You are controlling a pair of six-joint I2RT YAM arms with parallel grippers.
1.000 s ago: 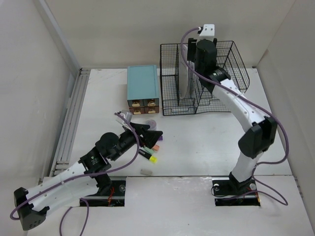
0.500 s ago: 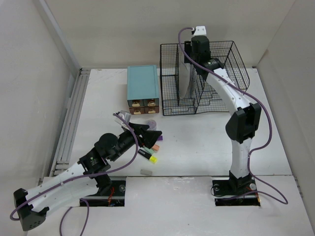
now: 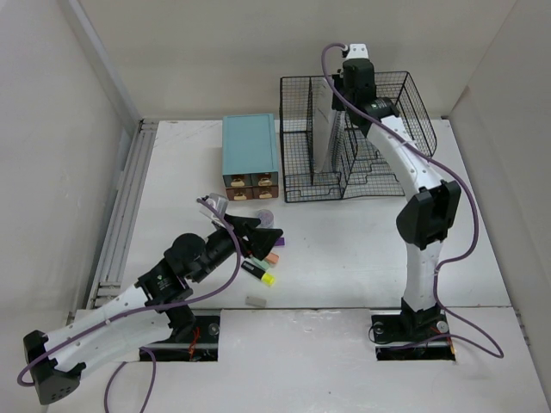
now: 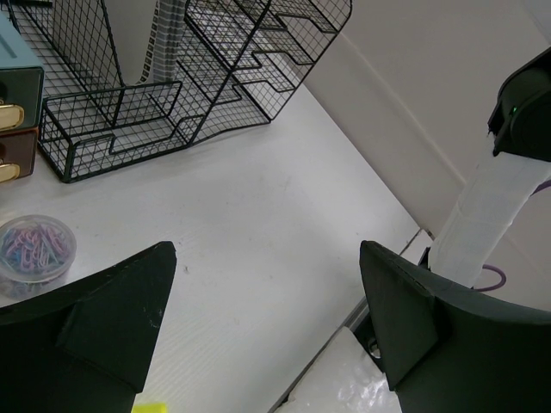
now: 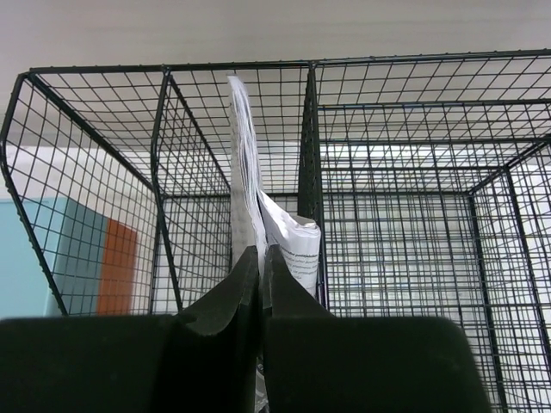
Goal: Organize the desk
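We see left gripper [image 4: 267, 258] spread wide, high over desk [image 3: 344, 249], near highlighters [image 3: 265, 274]. Right gripper [image 5: 261, 254] pinched tight above rack [image 3: 297, 138], tips at papers [image 5: 245, 172]; can't tell if gripping them.

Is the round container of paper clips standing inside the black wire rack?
No, the paper clip container stands on the white desk, outside the wire rack.

Left arm high and near, right arm stretched far
The left arm [image 3: 129, 301] points its left gripper [image 4: 267, 249] rightward, jaws wide apart; the right arm [image 3: 415, 185] reaches far, right gripper [image 5: 261, 258] jaws pressed together
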